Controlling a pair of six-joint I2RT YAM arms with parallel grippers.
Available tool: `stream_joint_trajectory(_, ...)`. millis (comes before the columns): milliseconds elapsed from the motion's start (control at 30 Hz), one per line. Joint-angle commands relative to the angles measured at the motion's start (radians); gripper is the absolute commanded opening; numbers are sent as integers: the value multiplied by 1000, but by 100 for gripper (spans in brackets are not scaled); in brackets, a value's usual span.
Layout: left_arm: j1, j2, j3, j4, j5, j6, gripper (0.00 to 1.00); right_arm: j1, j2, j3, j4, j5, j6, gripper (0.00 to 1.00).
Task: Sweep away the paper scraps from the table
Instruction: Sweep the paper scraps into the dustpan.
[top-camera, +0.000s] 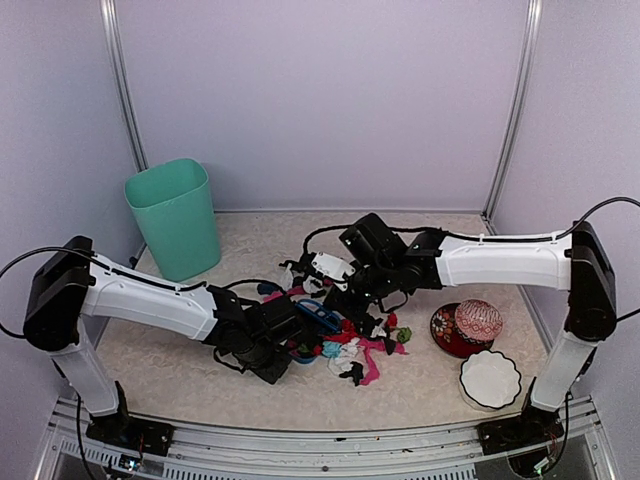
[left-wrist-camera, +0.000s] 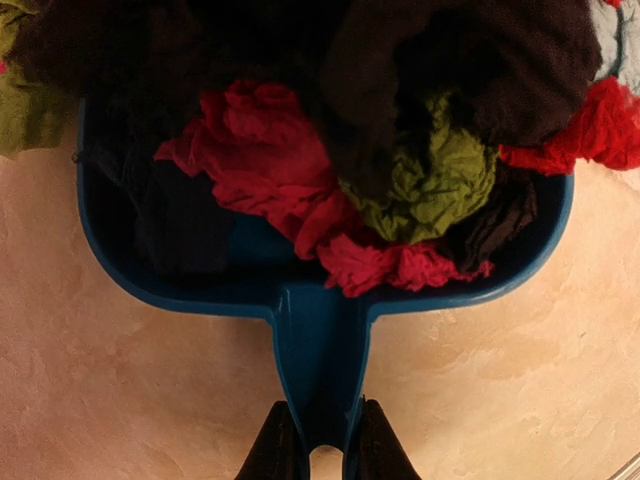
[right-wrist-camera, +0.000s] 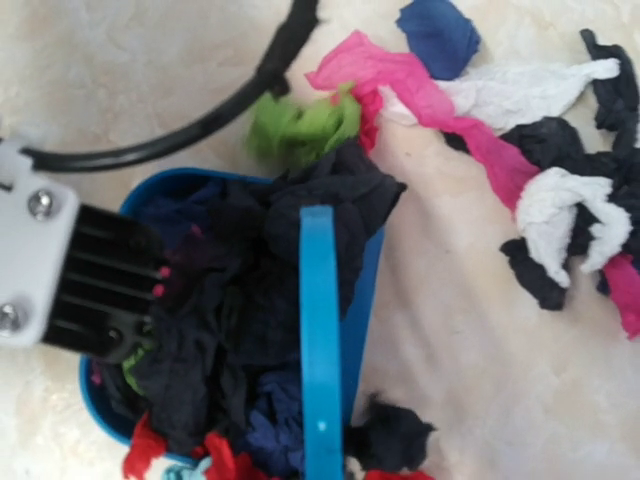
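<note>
The blue dustpan (left-wrist-camera: 110, 235) lies flat on the table (left-wrist-camera: 520, 400), heaped with black, red and green paper scraps (left-wrist-camera: 270, 160). My left gripper (left-wrist-camera: 322, 455) is shut on its handle, one black finger on each side. In the top view the dustpan (top-camera: 318, 315) sits mid-table ahead of the left gripper (top-camera: 288, 332). My right gripper (top-camera: 352, 298) hangs over the pan, shut on the blue brush (right-wrist-camera: 320, 330), whose bar lies across the scraps; its fingers are out of the right wrist view. More pink, white, black and navy scraps (right-wrist-camera: 520, 150) lie on the table to the pan's right.
A teal bin (top-camera: 175, 215) stands at the back left. A red-patterned bowl (top-camera: 448, 338) with a ball (top-camera: 478, 320) and a white bowl (top-camera: 490, 380) sit at the right. A black cable (right-wrist-camera: 200, 125) passes beyond the pan, and a white-and-black block (right-wrist-camera: 60, 270) crosses the pan's left side.
</note>
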Motion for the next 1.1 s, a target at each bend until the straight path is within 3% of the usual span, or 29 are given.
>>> stream_joint_trajectory(0,13,7,-39,59,-4,-6,0,11,-56,-11,8,40,43,0)
stream_joint_trajectory(300,16,-13,-89,135,-17,-21,0,-29,-137,-48,42,143,130,0)
stream_joint_trajectory(633,19,-50,-148,215,-54,-45,0,-132,-318,-207,119,283,266,0)
stream_joint_trajectory(1067,50,-176,-139,136,-120,-47,0,-194,-420,-359,145,300,316,0)
